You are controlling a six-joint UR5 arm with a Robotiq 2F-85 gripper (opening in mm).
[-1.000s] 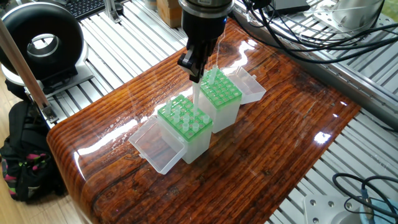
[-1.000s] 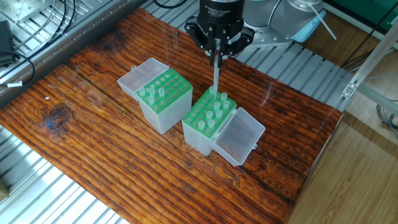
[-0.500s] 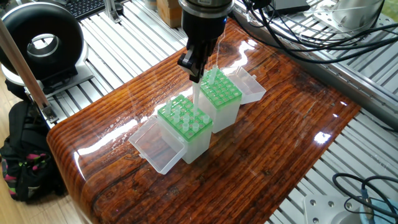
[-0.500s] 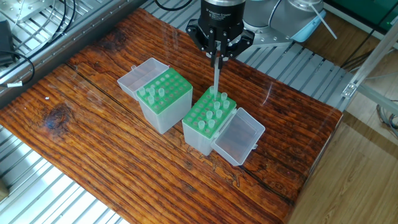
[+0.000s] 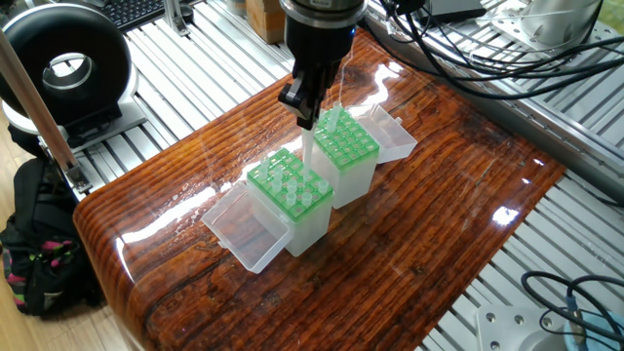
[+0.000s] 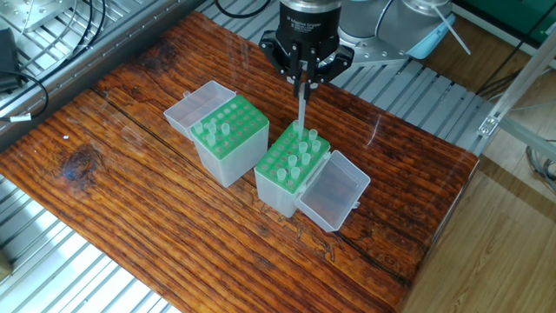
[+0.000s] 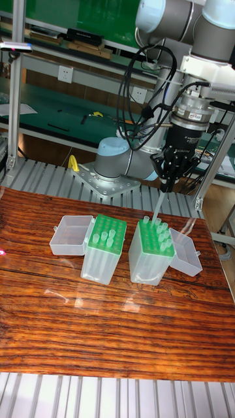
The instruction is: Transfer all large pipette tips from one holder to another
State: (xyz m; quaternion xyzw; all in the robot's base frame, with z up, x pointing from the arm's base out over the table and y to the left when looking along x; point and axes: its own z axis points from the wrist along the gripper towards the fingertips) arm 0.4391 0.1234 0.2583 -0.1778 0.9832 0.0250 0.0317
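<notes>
The pincer [image 6: 302,80] grips one large pipette tip [image 6: 301,109] upright, its lower end in the tip rack [image 6: 291,169] near its 12 o'clock edge on the table [image 6: 130,191].

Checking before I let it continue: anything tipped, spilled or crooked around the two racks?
Nothing stands out. Both racks stand upright with lids open, seated tips look straight, and no tips lie loose on the table. The gripper holds one tip vertically, partly inserted near the right rack's far edge.

Two tip boxes side by side on a table [image 6: 130,191].
Gripper [image 6: 303,81] holds one pipette tip [image 6: 301,111] upright, partly inserted near the back of the right-hand box [image 6: 291,169]; left-hand box [image 6: 228,139] stands beside.
</notes>
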